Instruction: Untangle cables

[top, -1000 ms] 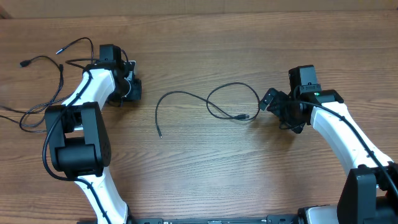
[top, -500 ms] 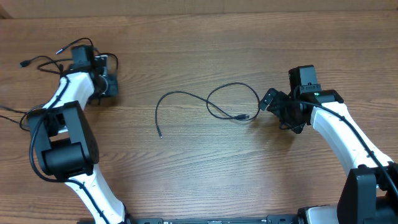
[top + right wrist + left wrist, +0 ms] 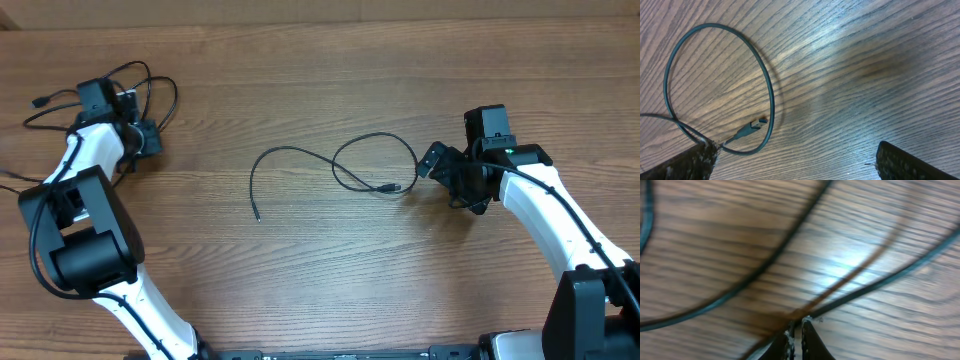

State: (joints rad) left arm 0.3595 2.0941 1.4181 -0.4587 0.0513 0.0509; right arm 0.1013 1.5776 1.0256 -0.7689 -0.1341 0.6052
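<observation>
— Leftward my left claw (image 3: 796,330) has swung, up to the tangled cords (image 3: 150,68) at the tabletop's (image 3: 320,280) far-left edge, pinching one thin black strand (image 3: 875,284)
— And the right claw (image 3: 795,152)?
— Spread wide beside the smooth looped cord (image 3: 771,95) on streaky wood grain

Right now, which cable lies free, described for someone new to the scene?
Middle of the wooden table: a lone black cable arcs from a free tip into one loop, its plug near the open right gripper. Unlike the bundle far left, it crosses only itself.
</observation>
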